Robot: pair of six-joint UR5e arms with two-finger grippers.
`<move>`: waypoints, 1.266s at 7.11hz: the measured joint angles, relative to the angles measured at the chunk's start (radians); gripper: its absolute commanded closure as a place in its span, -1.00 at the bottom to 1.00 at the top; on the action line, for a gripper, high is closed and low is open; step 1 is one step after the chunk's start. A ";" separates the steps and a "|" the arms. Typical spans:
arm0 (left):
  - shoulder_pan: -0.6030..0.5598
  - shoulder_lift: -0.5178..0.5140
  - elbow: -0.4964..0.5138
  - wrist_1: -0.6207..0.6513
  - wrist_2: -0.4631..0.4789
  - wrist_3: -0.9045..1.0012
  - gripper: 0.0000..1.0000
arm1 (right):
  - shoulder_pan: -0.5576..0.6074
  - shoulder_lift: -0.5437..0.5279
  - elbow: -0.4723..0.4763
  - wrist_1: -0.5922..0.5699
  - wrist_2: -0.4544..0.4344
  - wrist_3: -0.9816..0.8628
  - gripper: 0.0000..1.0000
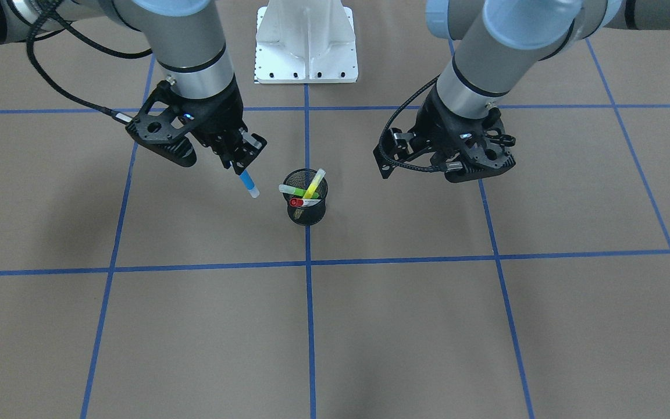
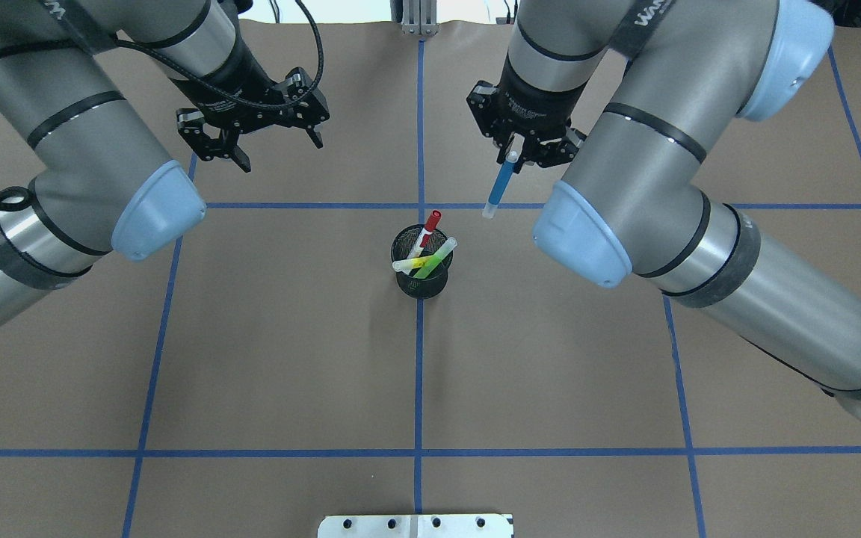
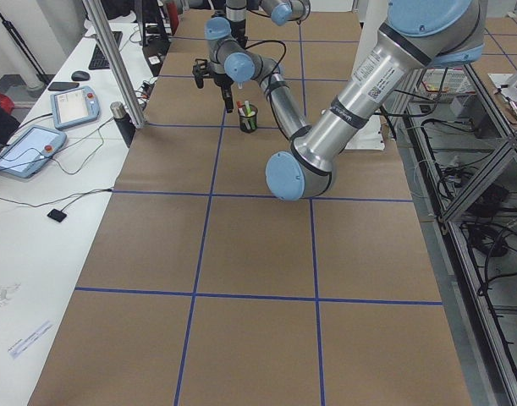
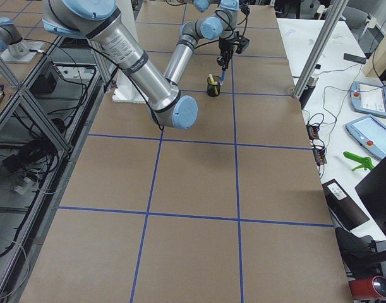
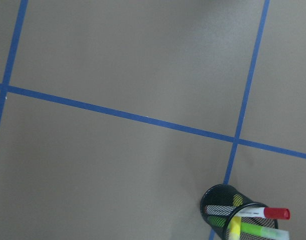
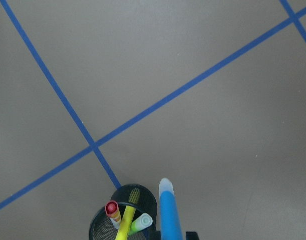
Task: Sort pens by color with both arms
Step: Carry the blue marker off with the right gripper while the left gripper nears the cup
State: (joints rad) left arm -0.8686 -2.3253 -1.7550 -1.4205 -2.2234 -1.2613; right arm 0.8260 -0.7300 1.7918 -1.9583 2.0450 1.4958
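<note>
The black mesh cup [image 2: 421, 278] stands on the centre blue line. In it lean a red-capped white pen [image 2: 430, 222], a yellow highlighter [image 2: 409, 264] and a green highlighter [image 2: 442, 252]. My right gripper [image 2: 514, 153] hangs beyond the cup and slightly to its right in the overhead view. It is shut on the top of a blue pen [image 2: 500, 187], which hangs tilted in the air, clear of the cup. My left gripper [image 2: 279, 146] hovers open and holds nothing, beyond the cup on the other side. The left wrist view shows the cup [image 5: 233, 212] at its lower right.
Brown paper marked with a grid of blue tape lines [image 2: 288, 205] covers the table. The white pedestal base [image 1: 306, 43] stands behind the cup on the robot's side. Desks with tablets [image 3: 30, 150] flank the table's far edge.
</note>
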 measured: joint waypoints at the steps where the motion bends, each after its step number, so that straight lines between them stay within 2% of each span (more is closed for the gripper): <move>1: 0.027 -0.032 0.025 -0.001 0.040 -0.033 -0.98 | 0.047 -0.015 0.001 0.011 -0.041 -0.078 0.47; 2: 0.052 -0.068 0.056 0.000 0.082 -0.067 -0.98 | 0.074 -0.046 0.001 0.056 -0.117 -0.147 0.63; 4: 0.099 -0.162 0.152 0.001 0.162 -0.141 -0.98 | 0.080 -0.109 -0.005 0.165 -0.243 -0.200 0.64; 5: 0.117 -0.213 0.212 0.003 0.197 -0.174 -0.98 | 0.064 -0.139 -0.005 0.182 -0.299 -0.202 0.64; 6: 0.135 -0.256 0.267 0.006 0.230 -0.205 -0.98 | 0.034 -0.174 -0.002 0.201 -0.375 -0.202 0.64; 8: 0.173 -0.313 0.349 0.013 0.288 -0.264 -0.98 | -0.071 -0.269 0.001 0.325 -0.607 -0.163 0.62; 9: 0.194 -0.329 0.376 0.019 0.311 -0.291 -0.98 | -0.107 -0.299 0.002 0.389 -0.684 -0.132 0.61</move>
State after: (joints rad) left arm -0.6747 -2.6546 -1.3788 -1.4010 -1.9121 -1.5521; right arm 0.7185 -1.0289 1.7941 -1.5693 1.3610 1.3633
